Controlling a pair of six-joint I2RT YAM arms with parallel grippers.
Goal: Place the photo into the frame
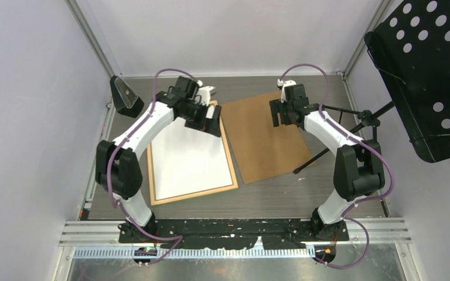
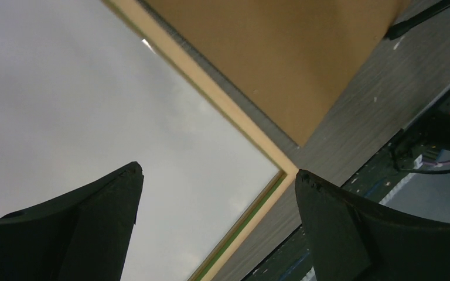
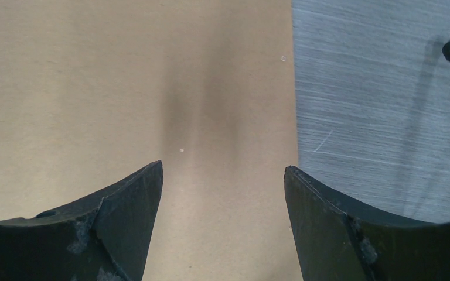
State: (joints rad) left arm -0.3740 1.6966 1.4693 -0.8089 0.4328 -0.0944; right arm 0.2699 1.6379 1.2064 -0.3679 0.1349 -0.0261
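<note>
Left gripper (image 1: 212,121) hovers with jaws spread wide over the far right corner of the frame (image 2: 258,139), a thin rectangle of pale wood with a green inner edge. Inside it, the photo (image 1: 190,155) lies flat, showing a smooth, plain whitish surface. Right gripper (image 3: 222,168), also open, hangs above matte brown hardboard (image 1: 263,140).

Arm links (image 1: 152,126): white shells, black joint housings.
Cables (image 1: 306,65): purple, looped along each arm.
Fingers (image 3: 123,228): black, wedge-shaped, scuffed.
Base plate (image 1: 234,231): black, flat.
</note>
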